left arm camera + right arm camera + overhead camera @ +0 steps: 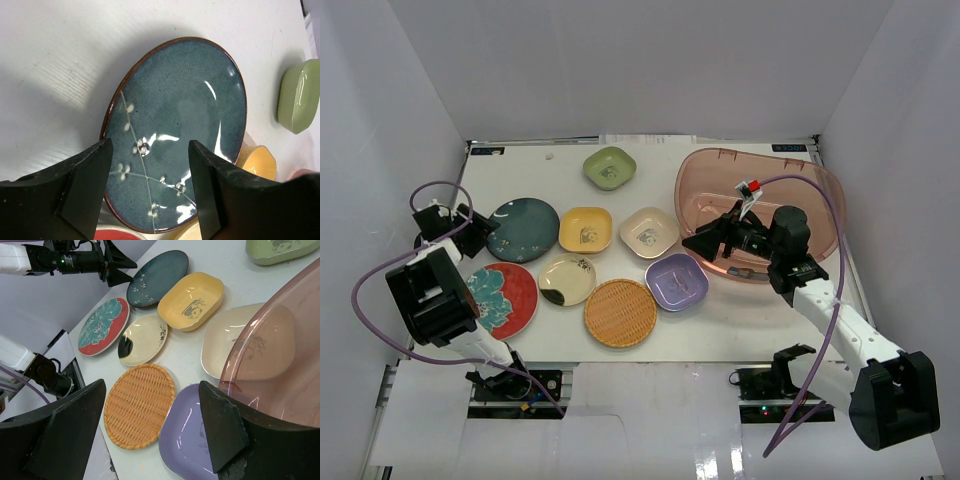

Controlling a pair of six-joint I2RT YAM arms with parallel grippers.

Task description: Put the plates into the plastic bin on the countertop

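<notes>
Left hand [483, 226] open wide, tilted low over teal plate [523, 229] at table [720, 322] left, right hand [694, 243] open, hovering at plastic bin [710, 185] near-left rim, all eight plates [620, 313] on table outside bin

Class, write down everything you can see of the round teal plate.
The round teal plate looks like glazed ceramic: glossy speckled blue-green, thin brown rim, a painted white sprig with blossoms. It is empty and lies flat on the white countertop at the left, close beside the yellow rounded-square dish. The left arm's open pincer straddles its edge, not gripping.
</notes>
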